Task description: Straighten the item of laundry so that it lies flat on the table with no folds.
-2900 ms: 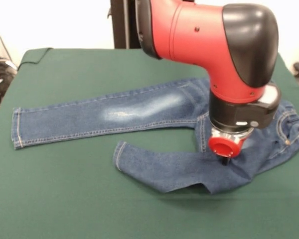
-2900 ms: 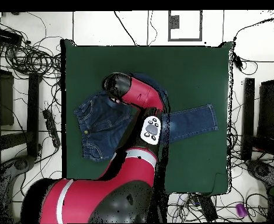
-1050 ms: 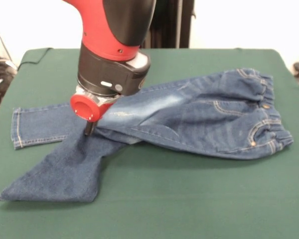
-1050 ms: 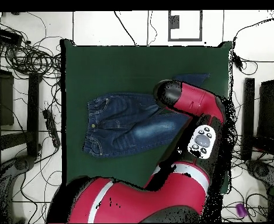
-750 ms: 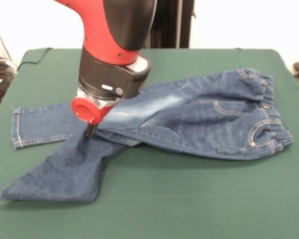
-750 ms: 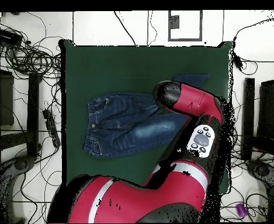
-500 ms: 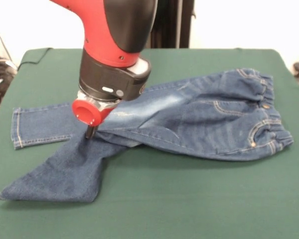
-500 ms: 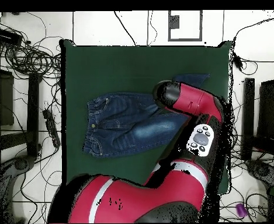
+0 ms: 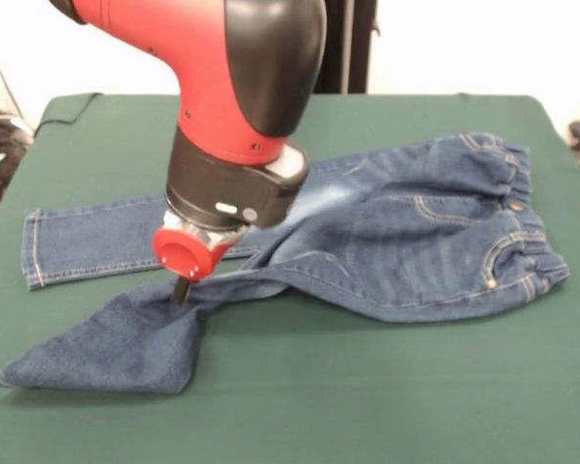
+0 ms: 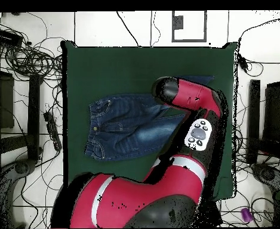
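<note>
Front and overhead views of a pair of blue denim jeans point(image 9: 406, 242) lying on the dark green worktop point(image 9: 387, 396). The elastic waistband point(image 9: 522, 208) sits toward the right of the front view; one leg runs left along the cloth to a hemmed cuff point(image 9: 34, 249), while the other leg point(image 9: 116, 343) crosses toward the near left corner and lies twisted, with a fold where it leaves the seat. The red and black arm point(image 9: 242, 87) descends over the middle of the garment and hides some of the faded part of the far leg. Its claw point(image 9: 182, 288) shows only as a dark tip below a red disc, touching the denim at the twisted leg; whether it is wide or narrow cannot be told. In the overhead view the arm point(image 10: 190, 107) covers both lower legs, leaving the seat point(image 10: 121, 128) exposed. Tangled cables point(image 10: 28, 59) lie on the floor beside the worktop.
</note>
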### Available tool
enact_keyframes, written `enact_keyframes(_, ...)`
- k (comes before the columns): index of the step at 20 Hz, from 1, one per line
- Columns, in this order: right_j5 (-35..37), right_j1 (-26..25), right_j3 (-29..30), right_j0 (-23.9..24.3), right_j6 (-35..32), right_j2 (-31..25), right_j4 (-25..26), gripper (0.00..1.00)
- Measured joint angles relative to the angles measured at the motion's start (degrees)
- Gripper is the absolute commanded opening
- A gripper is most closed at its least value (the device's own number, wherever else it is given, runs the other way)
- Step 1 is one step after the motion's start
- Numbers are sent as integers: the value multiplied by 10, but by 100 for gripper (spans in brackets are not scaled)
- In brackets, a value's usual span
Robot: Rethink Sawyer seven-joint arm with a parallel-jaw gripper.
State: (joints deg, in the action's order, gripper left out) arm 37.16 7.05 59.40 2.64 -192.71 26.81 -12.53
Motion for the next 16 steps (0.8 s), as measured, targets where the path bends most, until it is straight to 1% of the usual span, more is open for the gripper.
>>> enact_keyframes(5, 15, -30, -46, 0, 0, 8, 0, 100)
enact_keyframes(16, 54, -59, -86, -1, 0, 20, 0, 100)
